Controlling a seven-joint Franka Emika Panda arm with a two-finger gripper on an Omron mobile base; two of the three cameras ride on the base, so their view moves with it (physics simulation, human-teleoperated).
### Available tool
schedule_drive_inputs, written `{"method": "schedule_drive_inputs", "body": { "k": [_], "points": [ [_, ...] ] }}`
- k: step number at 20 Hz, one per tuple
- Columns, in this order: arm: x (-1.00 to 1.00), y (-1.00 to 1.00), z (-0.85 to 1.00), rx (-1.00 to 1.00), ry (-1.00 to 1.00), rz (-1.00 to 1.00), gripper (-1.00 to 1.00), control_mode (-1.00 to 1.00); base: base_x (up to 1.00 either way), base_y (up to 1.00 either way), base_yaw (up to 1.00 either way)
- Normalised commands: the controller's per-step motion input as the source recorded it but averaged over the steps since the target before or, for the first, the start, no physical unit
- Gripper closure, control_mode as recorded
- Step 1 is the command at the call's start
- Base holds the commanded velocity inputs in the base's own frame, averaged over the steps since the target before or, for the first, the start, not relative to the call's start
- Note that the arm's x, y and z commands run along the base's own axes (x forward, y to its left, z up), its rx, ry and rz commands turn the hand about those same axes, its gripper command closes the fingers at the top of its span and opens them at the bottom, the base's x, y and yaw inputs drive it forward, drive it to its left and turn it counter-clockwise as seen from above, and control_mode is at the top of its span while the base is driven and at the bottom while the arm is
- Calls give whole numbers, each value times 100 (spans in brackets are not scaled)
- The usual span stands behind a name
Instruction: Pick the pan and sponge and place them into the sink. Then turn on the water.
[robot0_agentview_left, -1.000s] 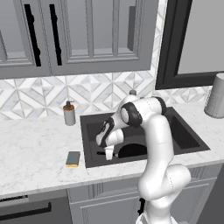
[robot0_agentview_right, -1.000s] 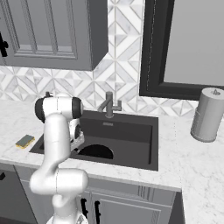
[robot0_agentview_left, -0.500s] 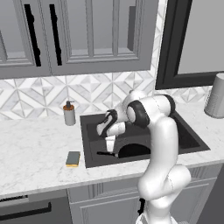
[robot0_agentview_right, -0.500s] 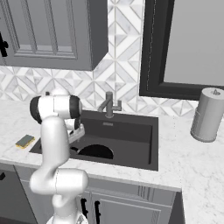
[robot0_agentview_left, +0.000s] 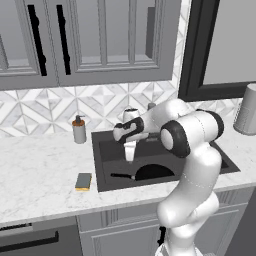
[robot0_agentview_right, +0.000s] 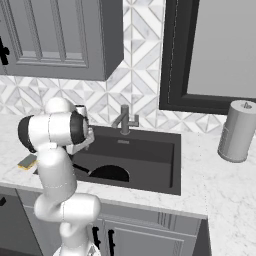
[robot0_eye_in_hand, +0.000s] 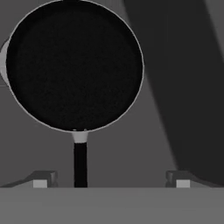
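- The gripper (robot0_eye_in_hand: 111, 180) hung over the sink (robot0_agentview_left: 107, 150), its two fingertips (robot0_eye_in_hand: 41, 179) spread wide apart with nothing clamped between them.
- The pan (robot0_eye_in_hand: 74, 65) lay flat on the sink floor, straight ahead of the fingers in the hand view; its round black bowl sat beyond the tips, and its thin handle ran back toward them, passing between the two tips but nearer the one on the left of that view. The handle touched neither tip.
- In the left base view the pan (robot0_agentview_left: 155, 173) showed as a dark arc on the basin floor below the gripper (robot0_agentview_left: 129, 150), with the handle pointing toward the sink's left wall (the rest of the bowl was hidden behind the sink's near wall).
- In the right base view the pan (robot0_agentview_right: 108, 173) lay in the near left part of the sink (robot0_agentview_right: 150, 150), below and just beside the hand.
- The sponge (robot0_agentview_left: 83, 181), yellow with a dark scrub face, rested on the counter (robot0_agentview_left: 40, 170) outside the basin, well apart from the fingers and off to the sink's left. In the right base view a yellowish patch (robot0_agentview_right: 27, 161) beside the arm was probably the same sponge, though partly hidden.
- The faucet (robot0_agentview_right: 124, 120) stood behind the basin, beyond the fingers.
- A soap dispenser (robot0_agentview_left: 79, 130) stood on the counter by the backsplash, left of the sink.
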Motion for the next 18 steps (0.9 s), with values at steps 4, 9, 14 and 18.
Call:
{"method": "schedule_drive_inputs", "body": {
  "k": [4,9,14,18],
  "points": [
    [-19,20,79,-8,-10,30,-100,-100,0,0,0],
    [-5,5,47,-1,-4,70,-100,-100,0,0,0],
    [-6,4,12,0,0,84,-100,-100,0,0,0],
    [-36,4,6,0,0,73,-100,-100,0,0,0]
  ]
}}
